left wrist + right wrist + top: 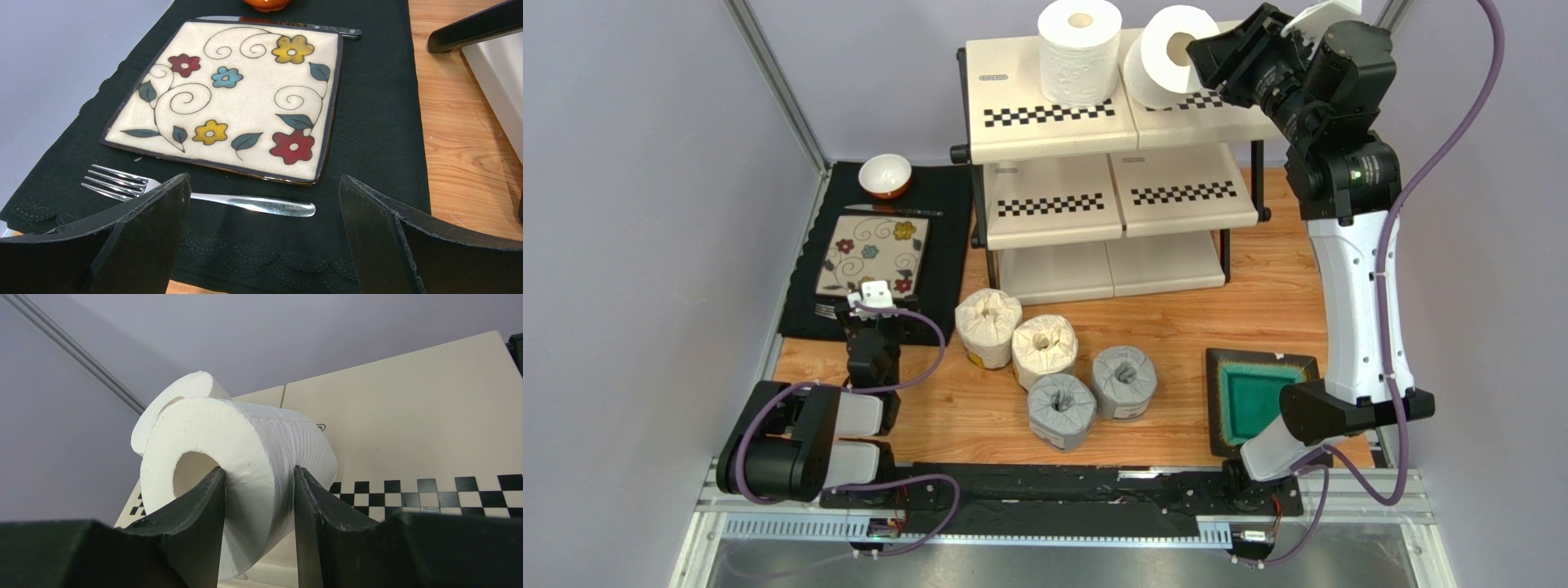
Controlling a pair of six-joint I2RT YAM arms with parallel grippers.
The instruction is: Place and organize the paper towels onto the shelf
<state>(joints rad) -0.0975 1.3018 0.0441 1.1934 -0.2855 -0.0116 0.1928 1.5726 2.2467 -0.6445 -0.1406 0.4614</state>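
My right gripper [1201, 52] is shut on a plain white paper towel roll [1166, 59], held on its side over the top tier of the shelf [1014, 92]. In the right wrist view one finger sits in the roll's [245, 453] centre hole and the other on its outside wall, gripper [258, 478]. A second white roll [1079, 50] stands upright on the top tier. Two cream-wrapped rolls [988, 327] [1044, 350] and two grey-wrapped rolls [1062, 410] [1124, 382] stand on the table before the shelf. My left gripper [870, 298] is open and empty, low over the black mat [380, 122], gripper [264, 208].
A floral square plate [239, 92] lies on the black mat with a fork [202, 196] in front of it and a knife behind. A white-and-orange bowl [885, 175] stands at the mat's far end. A dark square dish with a green centre [1257, 392] lies by the right arm's base.
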